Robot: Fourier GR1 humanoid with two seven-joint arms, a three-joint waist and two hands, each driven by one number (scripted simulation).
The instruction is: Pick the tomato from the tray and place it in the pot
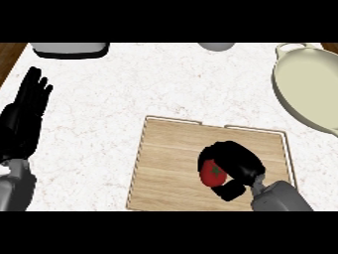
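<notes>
A red tomato [213,173] with a green stem lies on the wooden tray [171,158] at the lower middle of the head view. My right hand [237,161] curls round the tomato from its right side, fingers and thumb wrapping it and hiding part of it. The cream pot [314,92] with loop handles stands at the right edge, up and to the right of the tray. My left hand [21,116] rests open at the left edge, fingers pointing up, far from the tray.
A grey appliance [69,48] sits at the counter's top left and a grey rounded object [215,46] at the top middle. Dark wood shows beyond the white counter at both upper corners.
</notes>
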